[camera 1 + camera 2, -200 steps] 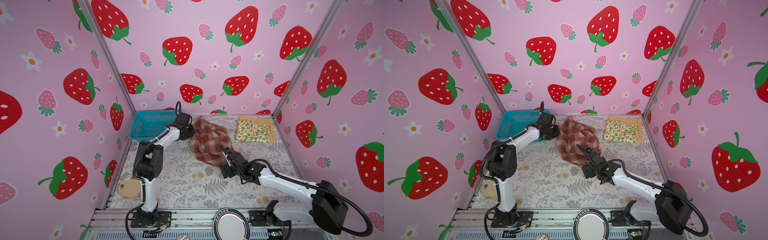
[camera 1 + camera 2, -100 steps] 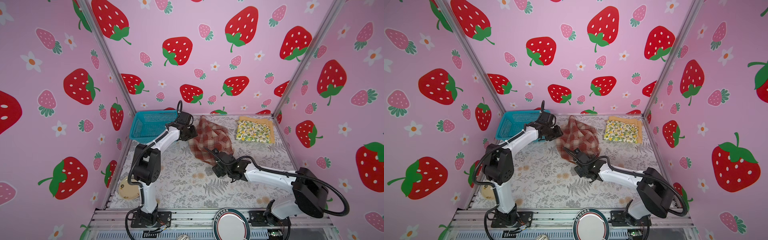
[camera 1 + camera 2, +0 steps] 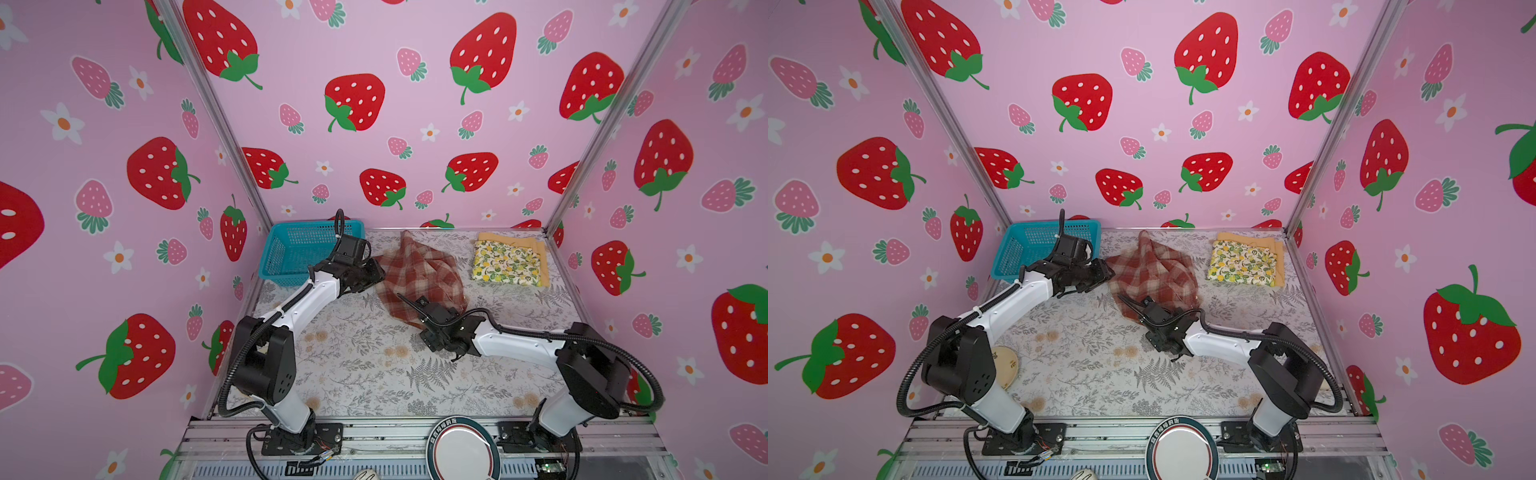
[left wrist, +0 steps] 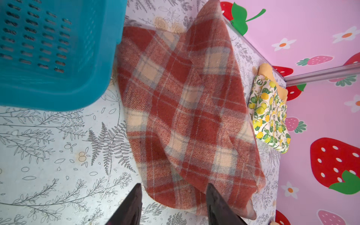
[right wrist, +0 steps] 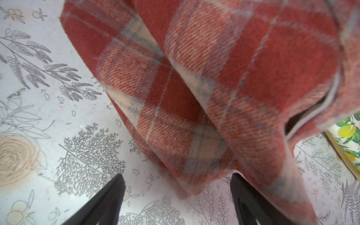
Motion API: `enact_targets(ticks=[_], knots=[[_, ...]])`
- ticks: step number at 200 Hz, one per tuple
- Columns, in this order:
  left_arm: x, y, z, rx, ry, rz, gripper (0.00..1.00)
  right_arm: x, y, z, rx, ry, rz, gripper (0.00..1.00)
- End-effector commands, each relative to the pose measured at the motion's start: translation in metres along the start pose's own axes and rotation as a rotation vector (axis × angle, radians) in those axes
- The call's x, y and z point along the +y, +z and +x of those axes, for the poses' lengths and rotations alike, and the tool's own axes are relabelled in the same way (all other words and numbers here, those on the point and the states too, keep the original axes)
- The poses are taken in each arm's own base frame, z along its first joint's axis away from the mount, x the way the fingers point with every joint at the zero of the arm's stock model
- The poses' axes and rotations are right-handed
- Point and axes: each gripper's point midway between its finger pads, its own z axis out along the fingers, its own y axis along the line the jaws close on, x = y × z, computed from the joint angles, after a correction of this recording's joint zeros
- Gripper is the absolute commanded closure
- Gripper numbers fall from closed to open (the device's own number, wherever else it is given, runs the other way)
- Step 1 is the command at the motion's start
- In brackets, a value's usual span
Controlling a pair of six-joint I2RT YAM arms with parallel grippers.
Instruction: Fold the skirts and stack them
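A red-brown and cream plaid skirt [image 3: 419, 274] [image 3: 1154, 274] lies rumpled and unfolded toward the back middle of a grey floral-print table [image 3: 353, 365]. Its woolly cloth is creased into loose ridges, with one pointed corner reaching toward the back wall. It sits between a teal mesh basket [image 3: 282, 266] [image 3: 1017, 257] on its left and two folded skirts in the far right corner.

There, the lemon-print skirt [image 3: 505, 264] [image 3: 1241, 264], cream with yellow lemons and green leaves, is folded into a neat rectangle. It rests on top of the mustard-yellow skirt [image 3: 515, 240] [image 3: 1250, 239], which shows only along the far and right edges.

The left arm rises from the near left, bends at the elbow and stretches toward the back. Its wrist is beside the basket, and the left gripper [image 3: 376, 272] [image 4: 173, 185] points right at the plaid skirt's left edge. In the left wrist view its fingers [image 4: 132, 206] stand apart, with the skirt's edge lying flat between the tips, not pinched.

The right arm folds at the near right and lies low across the table, reaching leftward. The right gripper [image 3: 411, 309] [image 5: 176, 175] points at the plaid skirt's near edge. In the right wrist view its fingers [image 5: 243, 200] are spread wide. A drooping fold of plaid hangs between them and partly covers one finger, but nothing is clamped.
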Motion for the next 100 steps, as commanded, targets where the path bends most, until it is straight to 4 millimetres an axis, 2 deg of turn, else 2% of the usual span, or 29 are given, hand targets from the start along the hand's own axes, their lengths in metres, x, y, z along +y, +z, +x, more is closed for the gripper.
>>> enact_targets(ticks=[1,41,70,100], knots=[[-0.006,-0.009,-0.004,-0.027,-0.012,0.041,0.46,0.0,0.007,-0.001,0.021,-0.013,0.034,0.12],[-0.002,-0.012,0.0,-0.027,-0.008,0.039,0.46,-0.003,0.021,0.004,0.059,0.01,0.053,0.19],[0.001,-0.014,0.0,-0.03,-0.008,0.035,0.46,-0.009,0.022,0.0,0.046,0.042,0.05,0.29],[0.004,-0.013,0.003,-0.025,-0.007,0.031,0.46,-0.018,0.023,-0.002,0.041,0.069,0.049,0.34]])
